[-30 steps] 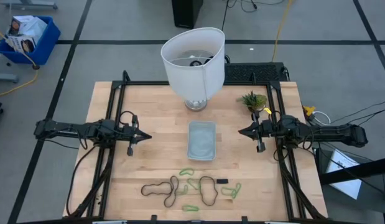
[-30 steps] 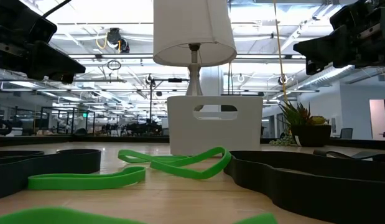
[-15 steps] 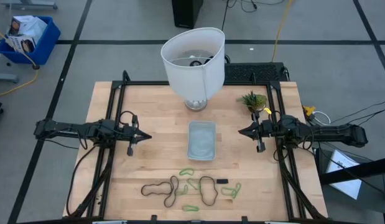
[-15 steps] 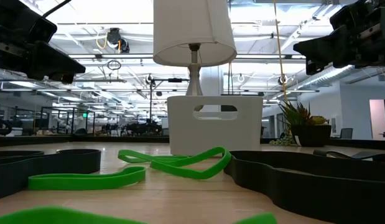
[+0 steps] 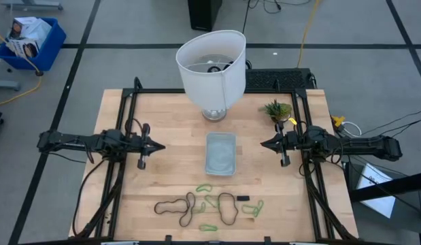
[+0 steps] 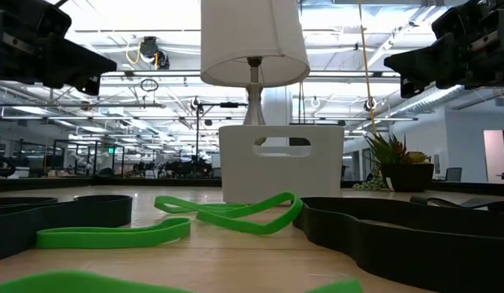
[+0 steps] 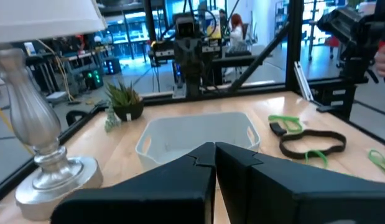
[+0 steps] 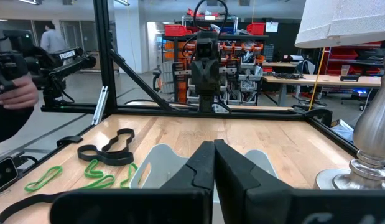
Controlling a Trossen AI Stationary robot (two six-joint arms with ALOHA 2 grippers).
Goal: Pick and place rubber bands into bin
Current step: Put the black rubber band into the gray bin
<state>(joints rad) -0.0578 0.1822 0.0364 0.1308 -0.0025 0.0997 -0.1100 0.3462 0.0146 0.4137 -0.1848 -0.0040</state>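
Note:
The rubber bands lie flat on the wood near the table's front edge: black loops (image 5: 173, 204) (image 5: 227, 207) and smaller green ones (image 5: 205, 188) (image 5: 254, 207). The low view shows a green band (image 6: 227, 210) and a black band (image 6: 398, 236) close up. The clear bin (image 5: 220, 153) rests on its base at mid-table. My left gripper (image 5: 161, 146) hovers shut left of the bin, pointing level at it (image 7: 214, 147). My right gripper (image 5: 262, 143) hovers shut right of the bin (image 8: 214, 143). Both are above the table and hold nothing.
A white-shaded lamp (image 5: 211, 68) stands behind the bin, with a small potted plant (image 5: 277, 109) at the far right. A black frame rail (image 5: 122, 156) runs along each side of the table. A blue crate (image 5: 30, 41) sits on the floor beyond the table.
My left gripper has tipped upward a little and risen slightly, staying shut. My right gripper, the bands and the bin have kept still.

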